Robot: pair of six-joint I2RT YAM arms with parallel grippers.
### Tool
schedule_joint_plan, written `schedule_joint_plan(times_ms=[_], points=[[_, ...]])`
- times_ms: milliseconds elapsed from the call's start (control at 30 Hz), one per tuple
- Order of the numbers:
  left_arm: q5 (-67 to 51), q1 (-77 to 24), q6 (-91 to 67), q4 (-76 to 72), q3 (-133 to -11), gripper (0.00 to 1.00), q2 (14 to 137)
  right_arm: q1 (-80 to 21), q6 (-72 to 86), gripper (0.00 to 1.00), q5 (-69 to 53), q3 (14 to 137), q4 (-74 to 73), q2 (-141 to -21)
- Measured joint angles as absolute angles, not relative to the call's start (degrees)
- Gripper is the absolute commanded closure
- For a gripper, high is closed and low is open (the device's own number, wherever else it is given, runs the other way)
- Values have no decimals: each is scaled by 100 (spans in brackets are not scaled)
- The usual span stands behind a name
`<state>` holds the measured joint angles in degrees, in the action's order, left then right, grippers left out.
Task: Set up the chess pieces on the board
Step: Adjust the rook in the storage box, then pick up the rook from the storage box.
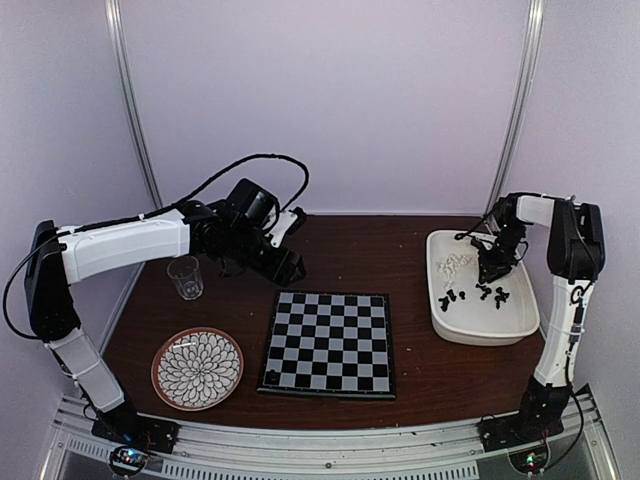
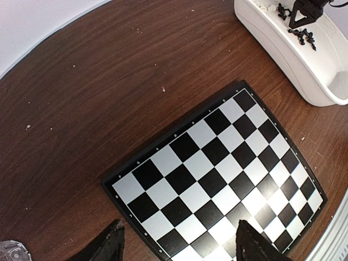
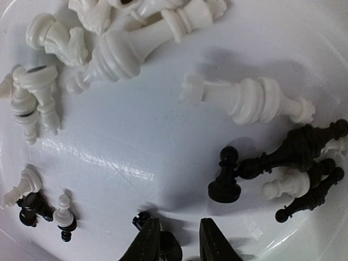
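I can't read any words, numbers or signs anywhere. The flat black-and-grey checkered board (image 2: 217, 179) has only tiny pale dots on its rim.

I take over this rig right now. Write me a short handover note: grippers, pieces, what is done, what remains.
Left gripper: fingers open, empty, hovering near the far left corner of the board.
Right gripper: down in the white tub, fingers narrow around a black piece; a firm grip is not certain.
Chess pieces: all visible ones but one are in the tub, black and white mixed.
Done: one black piece is on the near left corner square of the board.
Left: place all the other pieces.
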<state>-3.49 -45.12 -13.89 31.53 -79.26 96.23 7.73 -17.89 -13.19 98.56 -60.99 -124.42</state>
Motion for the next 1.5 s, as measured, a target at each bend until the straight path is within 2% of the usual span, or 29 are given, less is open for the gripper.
schedule_joint_plan(times_ms=[500, 700, 900, 1367, 1500], points=[[-373, -4512, -1387, 3140, -7856, 30, 9623, 652, -2071, 67, -1656, 9306, -6156, -11869], [-381, -4512, -1389, 3135, -7758, 30, 9623, 506, -2241, 62, -1697, 9292, -6182, -11852], [-381, -4515, -1389, 3135, -7723, 30, 9618, 384, -2259, 62, -1667, 9262, -6193, -11907], [-381, -4523, -1402, 3131, -7697, 30, 9609, 296, -2226, 75, -1295, 9002, -6193, -12003], [-384, -4523, -1402, 3131, -7693, 30, 9609, 274, -2226, 83, -1256, 8952, -6193, -12014]])
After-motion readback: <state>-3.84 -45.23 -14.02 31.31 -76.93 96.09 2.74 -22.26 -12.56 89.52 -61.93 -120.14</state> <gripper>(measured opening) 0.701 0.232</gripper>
